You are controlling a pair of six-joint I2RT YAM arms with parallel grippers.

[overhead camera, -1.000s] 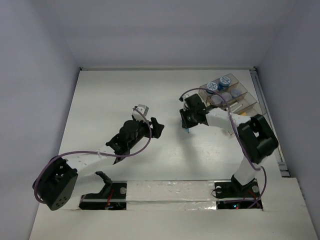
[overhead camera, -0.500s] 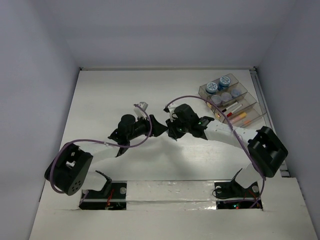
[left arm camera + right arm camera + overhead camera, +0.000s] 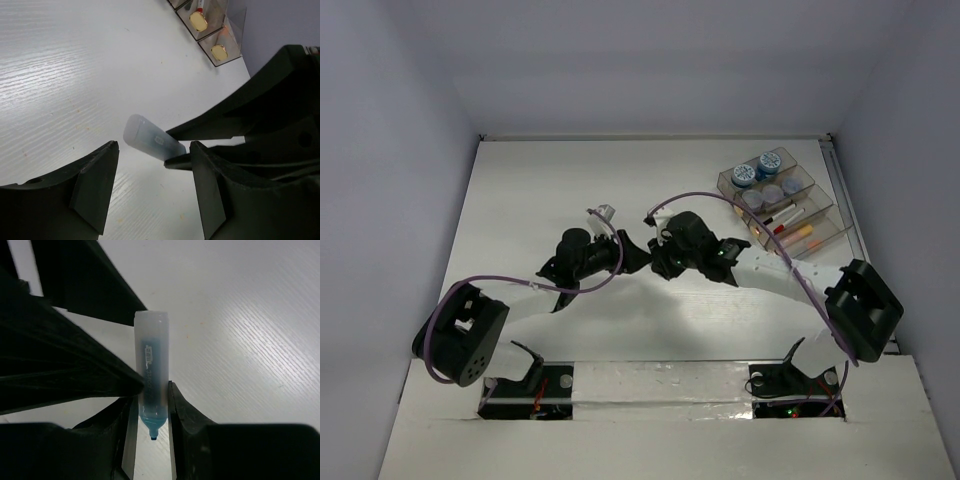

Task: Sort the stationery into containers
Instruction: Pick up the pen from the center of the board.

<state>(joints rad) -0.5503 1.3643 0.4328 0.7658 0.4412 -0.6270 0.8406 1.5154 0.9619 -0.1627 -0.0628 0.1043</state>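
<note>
A short blue stick (image 3: 151,370) with a frosted cap is pinched between the fingers of my right gripper (image 3: 150,401), blue tip toward the wrist. The two grippers meet above mid-table. My left gripper (image 3: 152,175) stands open just short of the stick (image 3: 150,141), its jaws on either side of the cap end with a gap showing. One left finger (image 3: 65,360) lies close beside the stick. The smoky-brown organiser tray (image 3: 817,215) sits at the far right, with blue-lidded jars (image 3: 744,174) and pens in its compartments.
Both arms (image 3: 780,275) cross the middle of the table, purple cables looping over them. The tray's open end (image 3: 235,30) shows two yellow-capped items. A rail runs along the table's right edge (image 3: 860,230).
My right gripper has carried the blue stick left, away from the tray to mid-table. The left gripper has barely moved, and its jaws have narrowed.
</note>
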